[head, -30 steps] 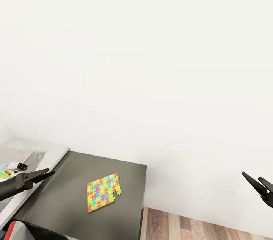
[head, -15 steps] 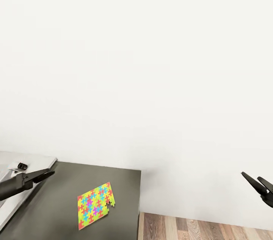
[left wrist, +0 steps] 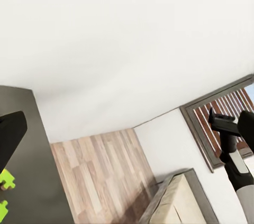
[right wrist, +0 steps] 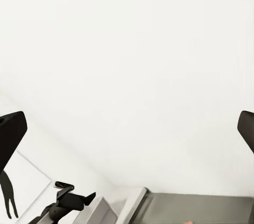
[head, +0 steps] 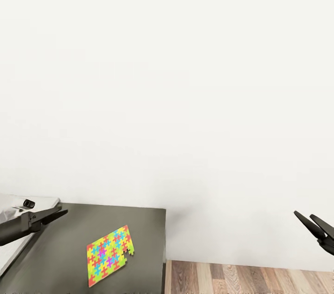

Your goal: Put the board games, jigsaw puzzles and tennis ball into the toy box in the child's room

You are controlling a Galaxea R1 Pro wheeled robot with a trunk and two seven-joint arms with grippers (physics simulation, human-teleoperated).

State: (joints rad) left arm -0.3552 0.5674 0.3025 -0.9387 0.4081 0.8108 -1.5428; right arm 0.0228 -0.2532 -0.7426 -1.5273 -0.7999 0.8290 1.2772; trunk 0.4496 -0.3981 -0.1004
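My view has swung right, sliding the jigsaw puzzle [head: 108,255] leftward. Left gripper [head: 52,215] looks open and empty, right gripper [head: 313,224] wide open. Pickup pending.

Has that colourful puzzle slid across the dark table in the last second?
No. The jigsaw puzzle keeps its place relative to the dark side section's far corner and edge; both shifted together in the picture, so the camera moved.

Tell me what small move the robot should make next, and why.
Probably lower the left gripper toward the jigsaw puzzle lying flat on the table's dark section. Both grippers hold nothing, the right gripper hangs over the floor, and the left one is nearer.
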